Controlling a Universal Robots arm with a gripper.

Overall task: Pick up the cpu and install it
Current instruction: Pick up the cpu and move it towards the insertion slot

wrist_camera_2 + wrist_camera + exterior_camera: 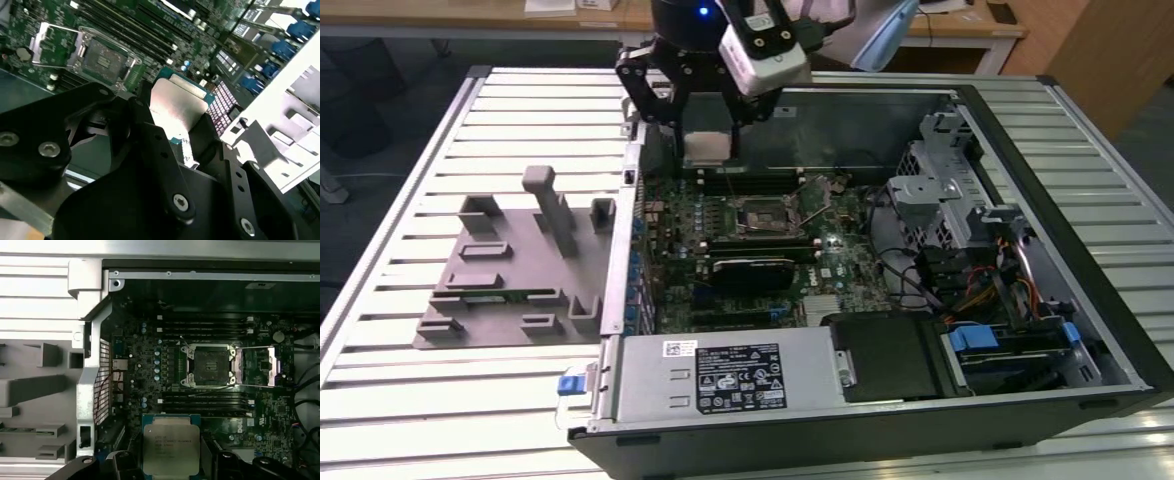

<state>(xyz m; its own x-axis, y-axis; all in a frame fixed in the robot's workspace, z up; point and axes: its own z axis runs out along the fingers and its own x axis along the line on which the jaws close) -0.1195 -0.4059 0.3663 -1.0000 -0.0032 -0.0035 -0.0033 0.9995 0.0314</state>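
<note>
Above the far end of the motherboard (720, 260), inside the open computer case (1067, 210), the jaws are gripping the cpu (708, 147) by two opposite edges and holding it in the air, clear of the board. In both wrist views the cpu (171, 449) is sitting between the black fingers (160, 165) with its silver-grey metal top facing the camera. The socket (208, 365) is lying near the middle of the board, well apart from the cpu, and its metal retention frame (255, 365) is lying swung open just beside it. A row of long memory slots (205, 400) is running between the cpu and the socket. To the exterior view's left of the case, a grey fixture plate (507, 270) is resting on the slatted surface (400, 380). A power supply (720, 380) is occupying the near end of the case
</note>
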